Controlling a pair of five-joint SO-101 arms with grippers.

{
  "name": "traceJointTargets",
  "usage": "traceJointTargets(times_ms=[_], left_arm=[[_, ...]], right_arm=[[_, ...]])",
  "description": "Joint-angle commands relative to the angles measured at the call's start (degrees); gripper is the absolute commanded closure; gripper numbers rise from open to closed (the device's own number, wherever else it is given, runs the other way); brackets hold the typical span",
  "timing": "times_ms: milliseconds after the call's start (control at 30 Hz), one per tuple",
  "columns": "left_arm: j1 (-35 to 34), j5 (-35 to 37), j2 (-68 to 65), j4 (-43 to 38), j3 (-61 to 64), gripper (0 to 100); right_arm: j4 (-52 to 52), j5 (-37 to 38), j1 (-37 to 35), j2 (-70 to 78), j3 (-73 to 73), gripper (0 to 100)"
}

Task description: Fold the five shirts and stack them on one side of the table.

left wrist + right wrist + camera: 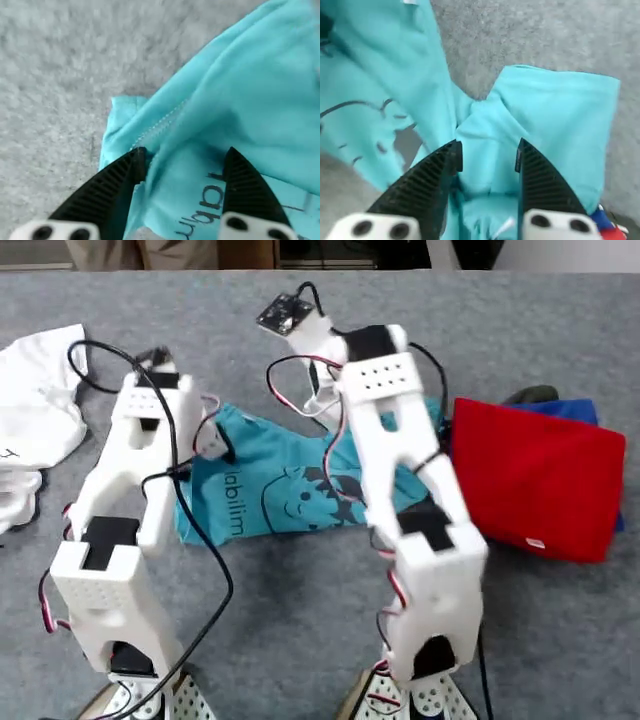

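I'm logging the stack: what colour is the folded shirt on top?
The top shirt is red, over a blue shirt; clearest in the high view.

Grey counter, fuzzy felt-type top (kinda carpet-looking), runs edge to edge. Past far edge: brown wooden panel, dark gap beside it, pale surface at far right corner.
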State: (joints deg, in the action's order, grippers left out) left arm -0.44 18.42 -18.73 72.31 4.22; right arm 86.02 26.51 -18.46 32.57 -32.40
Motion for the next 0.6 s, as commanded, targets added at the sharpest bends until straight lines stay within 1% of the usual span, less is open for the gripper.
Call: traceJointTargets(times_ms=[0,267,400,467,567], left_arm=[[-0.1,-0.1,2.9,-3.6,3.9,75],[-0.1,-0.1,2.2,-8.5,7.0,75],[-0.3,-0.1,1.1,-9.8,7.1,75],[-0.3,-0.1,1.1,-10.0,7.0,75],[-0.1,-0.1,1.1,-10.2,6.9,75]], right_arm=[[2.0,-0.5,1.1,8.7,-10.7,82.4],[15.8,-0.2,5.0,25.5,-32.7,82.5],[16.3,-0.2,7.9,29.8,-36.3,83.0],[16.3,-0.2,8.3,30.5,-36.4,87.1],[16.4,-0.2,8.5,30.3,-36.7,98.6]])
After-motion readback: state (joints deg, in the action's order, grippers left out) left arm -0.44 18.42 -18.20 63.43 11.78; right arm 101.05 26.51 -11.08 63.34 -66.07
